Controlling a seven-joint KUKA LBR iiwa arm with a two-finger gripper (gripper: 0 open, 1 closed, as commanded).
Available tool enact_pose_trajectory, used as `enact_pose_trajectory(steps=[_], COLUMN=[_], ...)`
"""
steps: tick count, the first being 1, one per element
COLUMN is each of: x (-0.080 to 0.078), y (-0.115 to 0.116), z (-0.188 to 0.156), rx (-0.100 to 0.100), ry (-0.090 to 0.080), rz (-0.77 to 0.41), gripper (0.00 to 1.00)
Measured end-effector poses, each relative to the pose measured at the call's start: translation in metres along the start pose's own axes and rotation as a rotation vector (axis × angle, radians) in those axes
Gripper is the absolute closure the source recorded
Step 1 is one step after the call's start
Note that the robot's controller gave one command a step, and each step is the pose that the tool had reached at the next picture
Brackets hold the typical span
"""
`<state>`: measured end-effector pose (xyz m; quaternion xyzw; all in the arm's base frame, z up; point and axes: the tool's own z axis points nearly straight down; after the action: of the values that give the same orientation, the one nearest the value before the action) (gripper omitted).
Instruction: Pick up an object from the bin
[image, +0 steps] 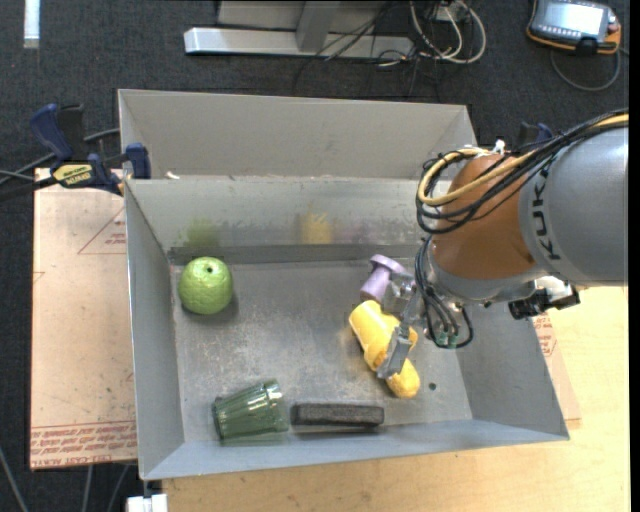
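While gripper (402, 350) sits low on yellow toy (368, 328), centre-right of frame, open or closed cannot be told; toy seemingly unlifted, pick-up left.

Arm (590, 205): silver-grey, rounded casing, black KUKA lettering on the side. Wrist cover (485, 235): orange, domed. Cables (450, 170): yellow and black, looped over the cover's far side. Gripper (402, 345): grey metal, thin wires around its base.

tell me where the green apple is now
In the camera view the green apple sits at the left of the bin, near its back wall, above the green cup.
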<state>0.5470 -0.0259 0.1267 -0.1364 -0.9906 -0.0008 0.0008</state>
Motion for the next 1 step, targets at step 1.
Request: enact_pose_trajectory(steps=[1], x=[0.0003], y=[-0.0234], z=[0.0047], rx=[-0.002], ry=[-0.006], rz=[0.056], gripper=[0.00])
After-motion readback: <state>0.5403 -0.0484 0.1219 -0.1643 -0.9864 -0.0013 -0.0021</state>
